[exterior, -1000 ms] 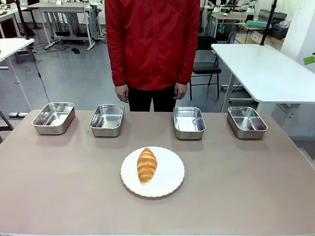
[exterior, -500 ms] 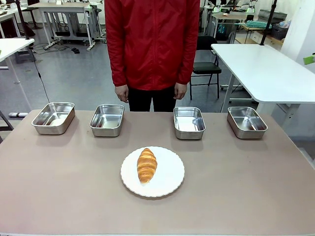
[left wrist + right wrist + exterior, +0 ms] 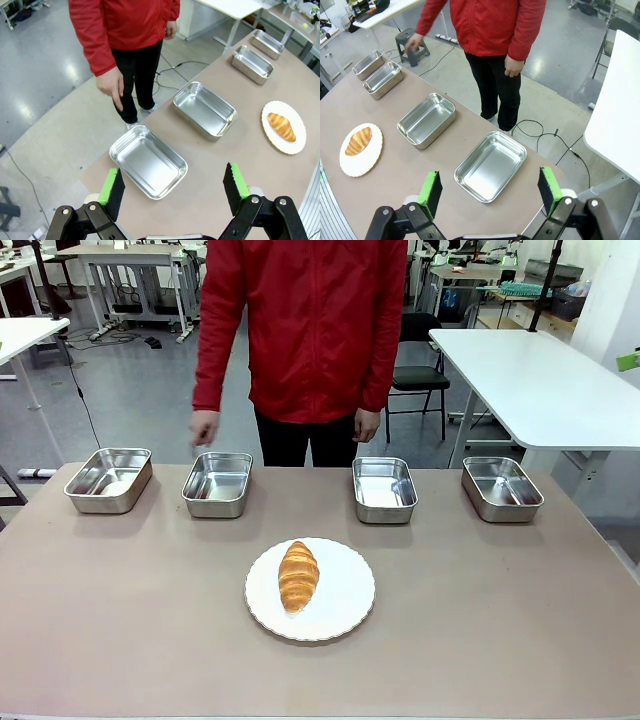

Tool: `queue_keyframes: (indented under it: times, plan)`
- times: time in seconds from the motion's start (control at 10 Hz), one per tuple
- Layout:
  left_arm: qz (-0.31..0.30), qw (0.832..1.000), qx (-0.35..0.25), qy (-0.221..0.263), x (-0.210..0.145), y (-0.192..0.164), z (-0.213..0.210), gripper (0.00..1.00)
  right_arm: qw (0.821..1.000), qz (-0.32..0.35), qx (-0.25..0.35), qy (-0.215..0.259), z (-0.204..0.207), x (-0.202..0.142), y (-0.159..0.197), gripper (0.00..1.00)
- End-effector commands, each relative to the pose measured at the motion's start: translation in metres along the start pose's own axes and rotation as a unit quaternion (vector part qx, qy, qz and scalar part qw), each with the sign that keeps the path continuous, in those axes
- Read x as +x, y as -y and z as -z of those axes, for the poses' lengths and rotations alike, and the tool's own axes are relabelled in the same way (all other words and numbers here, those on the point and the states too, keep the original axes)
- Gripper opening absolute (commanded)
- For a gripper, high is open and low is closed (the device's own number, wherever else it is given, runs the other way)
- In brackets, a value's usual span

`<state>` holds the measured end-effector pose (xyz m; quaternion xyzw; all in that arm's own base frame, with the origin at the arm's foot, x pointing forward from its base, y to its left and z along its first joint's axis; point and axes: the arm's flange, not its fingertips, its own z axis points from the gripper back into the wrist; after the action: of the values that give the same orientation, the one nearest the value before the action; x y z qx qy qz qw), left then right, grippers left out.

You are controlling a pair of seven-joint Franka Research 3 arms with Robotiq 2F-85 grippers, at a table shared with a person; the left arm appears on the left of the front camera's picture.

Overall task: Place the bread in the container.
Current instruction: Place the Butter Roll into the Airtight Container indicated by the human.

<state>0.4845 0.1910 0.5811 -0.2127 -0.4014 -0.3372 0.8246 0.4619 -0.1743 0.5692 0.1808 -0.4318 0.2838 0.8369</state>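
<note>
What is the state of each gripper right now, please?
Left gripper: open, holding nothing.
Right gripper: open, holding nothing.

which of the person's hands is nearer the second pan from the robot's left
Their right hand: it hovers just past the far rim of that pan. Their left hand hangs at their side, behind the third pan.
</note>
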Motion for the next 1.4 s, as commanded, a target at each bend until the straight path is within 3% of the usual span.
queue_keyframes:
  times: [0.0,1.3]
  plan:
    - [0.005,1.0,-0.005,0.005,-0.0007,0.0004,-0.0006,1.0,1.0,-0.001,0.001,0.002,-0.0004,0.001,-0.0007,1.0]
    - [0.005,1.0,-0.005,0.005,-0.0007,0.0004,-0.0006,1.0,1.0,-0.001,0.001,0.002,-0.0004,0.001,-0.0007,1.0]
